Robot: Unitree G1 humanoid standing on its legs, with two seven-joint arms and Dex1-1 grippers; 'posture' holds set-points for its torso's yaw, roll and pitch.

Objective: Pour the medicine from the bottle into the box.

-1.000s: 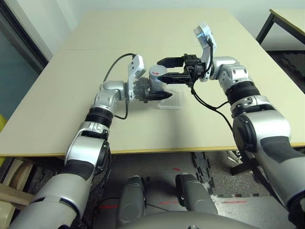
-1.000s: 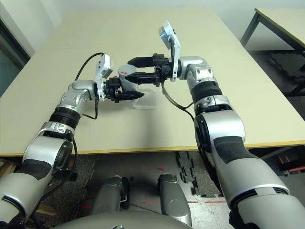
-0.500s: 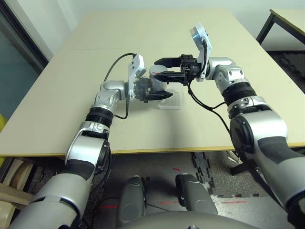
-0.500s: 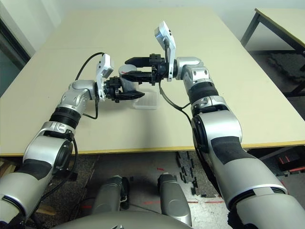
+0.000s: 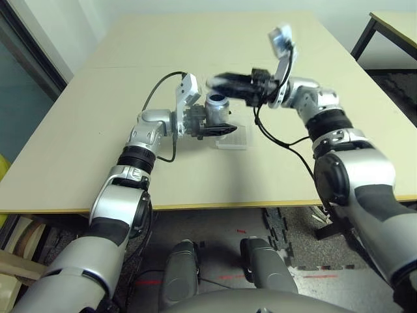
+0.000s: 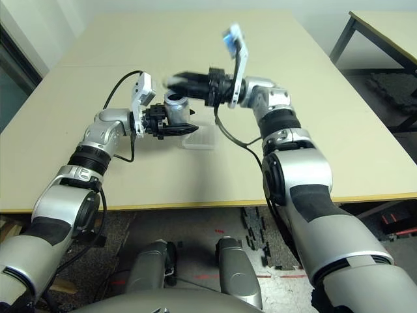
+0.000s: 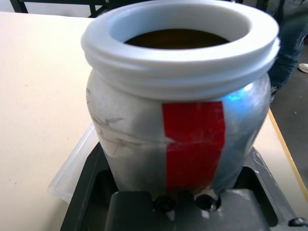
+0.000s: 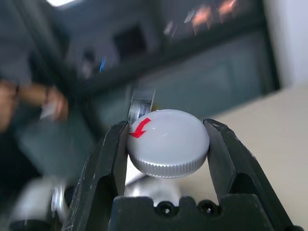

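**Spotter:** Where's the bottle relative to the box right now?

**Operator:** I've got the bottle (image 5: 217, 111) pinched in my left claw (image 5: 212, 127), standing upright with its mouth open to the ceiling. Its long axis is vertical. The box (image 5: 236, 139) sits on the table (image 5: 98, 124) just beside and below it, on the side toward my right arm.

**Spotter:** And the right claw?

**Operator:** The right claw (image 8: 166, 149) is pressed onto the cap (image 8: 167, 143), a grey round one with a red arrow on top. In the head views it hangs above and slightly right of the bottle's mouth, clear of it.

**Spotter:** Can you see the medicine?

**Operator:** The left wrist view looks into the mouth and shows something dark brown inside; I can't pick out single pills.

**Spotter:** So what does the pour turn on?

**Operator:** I'd say the tilt direction. The box lies to the right of the left claw, so the bottle's axis has to tip from vertical toward that side, mouth over the low wall. The left arm is the 1 holding it, so it does the work.
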